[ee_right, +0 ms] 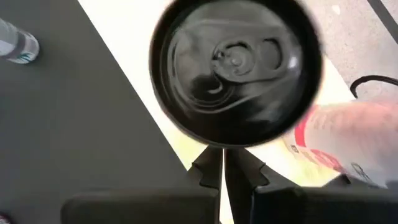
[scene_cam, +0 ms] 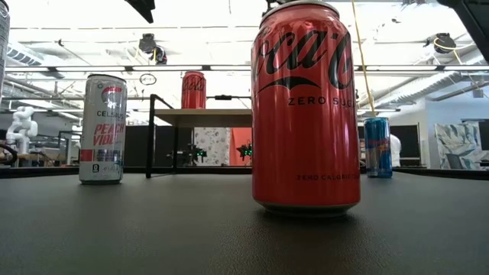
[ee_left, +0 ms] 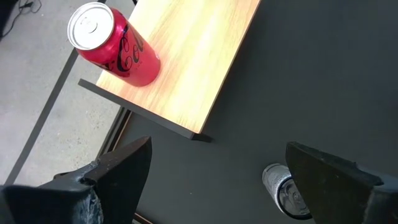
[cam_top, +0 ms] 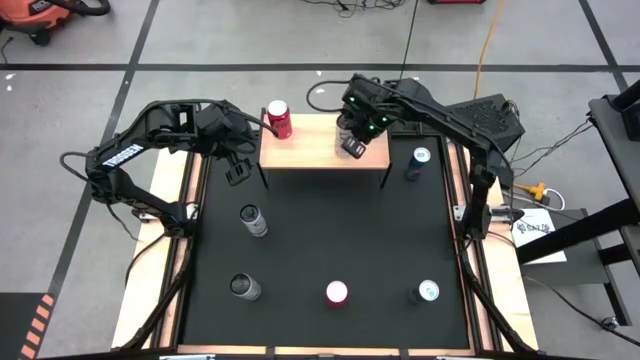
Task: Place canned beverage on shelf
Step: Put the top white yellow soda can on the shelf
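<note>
The shelf (cam_top: 325, 150), a wood top on thin black legs, stands at the mat's far side. A red can (cam_top: 278, 118) stands upright on its left end and also shows in the left wrist view (ee_left: 112, 43). A silver can with a black top (ee_right: 236, 68) stands by my right gripper (cam_top: 353, 143), which is shut above the shelf's middle, its tips by the can's top rim. My left gripper (cam_top: 237, 166) is open and empty, over the mat just off the shelf's left near corner (ee_left: 196, 134). My right gripper's shut fingertips (ee_right: 214, 163) come from above and stand right at the silver can's top rim (ee_right: 224, 144). I cannot tell whether they touch it. The can's body shows below its top in the high view.
Several cans stand on the black mat (cam_top: 330, 230): a silver one (cam_top: 254, 220), another (cam_top: 244, 287), a red one (cam_top: 337, 293), a white one (cam_top: 427, 291) and a blue one (cam_top: 418, 162) right of the shelf. Wooden edges border the mat.
</note>
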Available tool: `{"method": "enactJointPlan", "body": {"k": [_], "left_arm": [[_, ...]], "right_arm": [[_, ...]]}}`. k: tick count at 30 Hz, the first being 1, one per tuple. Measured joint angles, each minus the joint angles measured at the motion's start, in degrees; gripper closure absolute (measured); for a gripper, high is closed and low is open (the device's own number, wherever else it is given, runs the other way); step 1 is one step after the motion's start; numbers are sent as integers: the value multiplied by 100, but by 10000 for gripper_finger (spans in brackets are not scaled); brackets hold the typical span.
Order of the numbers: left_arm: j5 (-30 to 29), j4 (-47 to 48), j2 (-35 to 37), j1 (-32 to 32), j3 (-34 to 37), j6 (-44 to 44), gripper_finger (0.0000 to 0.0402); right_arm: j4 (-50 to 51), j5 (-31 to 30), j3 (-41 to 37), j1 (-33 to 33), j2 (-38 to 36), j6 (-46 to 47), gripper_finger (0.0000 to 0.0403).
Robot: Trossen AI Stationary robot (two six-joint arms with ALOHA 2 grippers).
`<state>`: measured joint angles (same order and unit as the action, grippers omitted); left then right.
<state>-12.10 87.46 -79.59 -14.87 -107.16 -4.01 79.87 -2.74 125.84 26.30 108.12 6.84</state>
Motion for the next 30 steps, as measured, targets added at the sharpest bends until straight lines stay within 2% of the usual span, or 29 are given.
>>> {"method": "enactJointPlan", "body": {"k": [8,15,30], "left_arm": [[-22,2,0,0,0,0,28],[-22,2,0,0,1,0,28],[-22,2,0,2,0,0,28]], "right_arm": [[-331,-17,-2,92,327,-167,403],[-730,-23,-4,117,336,-301,403],[-633,-39,-4,34,321,-136,403]]}}
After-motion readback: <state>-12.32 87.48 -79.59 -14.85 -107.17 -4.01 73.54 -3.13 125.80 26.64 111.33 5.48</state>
